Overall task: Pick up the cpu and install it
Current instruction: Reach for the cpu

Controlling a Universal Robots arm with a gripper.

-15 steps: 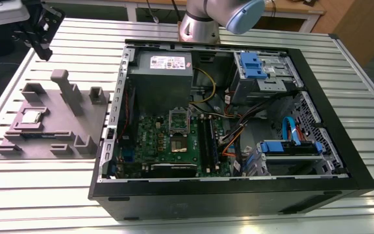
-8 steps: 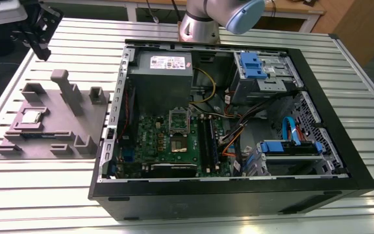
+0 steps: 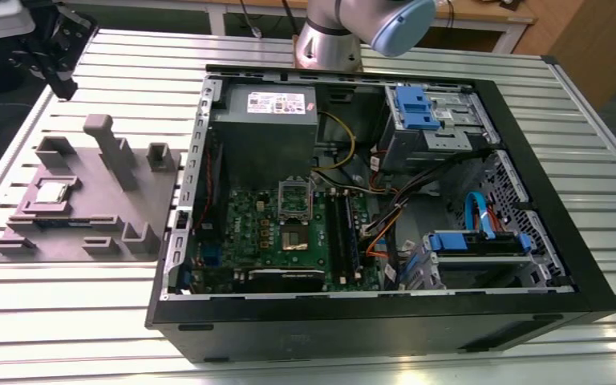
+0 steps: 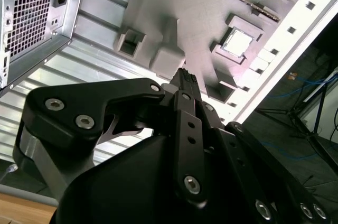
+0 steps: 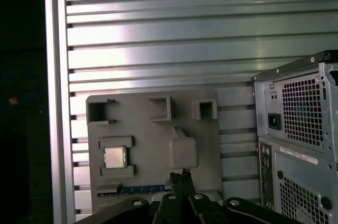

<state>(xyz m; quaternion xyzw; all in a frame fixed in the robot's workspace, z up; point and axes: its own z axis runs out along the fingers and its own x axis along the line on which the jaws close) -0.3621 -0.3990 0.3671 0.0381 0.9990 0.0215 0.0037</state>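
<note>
The cpu [image 3: 51,192] is sitting flat in a shallow pocket of the grey fixture tray [image 3: 150,200], at nine o'clock from the open computer case [image 3: 394,329] (the exterior view's left). The pocket is apparently keeping it square for a pick. In the first wrist view the gripper [image 5: 179,175] is hanging apart from the tray and pointing toward it, fingertips pressed together, gripping nothing.

We see a silver-topped cpu [image 3: 51,192], a grey tray [image 3: 147,200], a ribbed silvery worktop [image 3: 73,321], a black computer case [image 3: 394,333], green motherboard [image 3: 254,216], blue brackets [image 3: 415,108].
</note>
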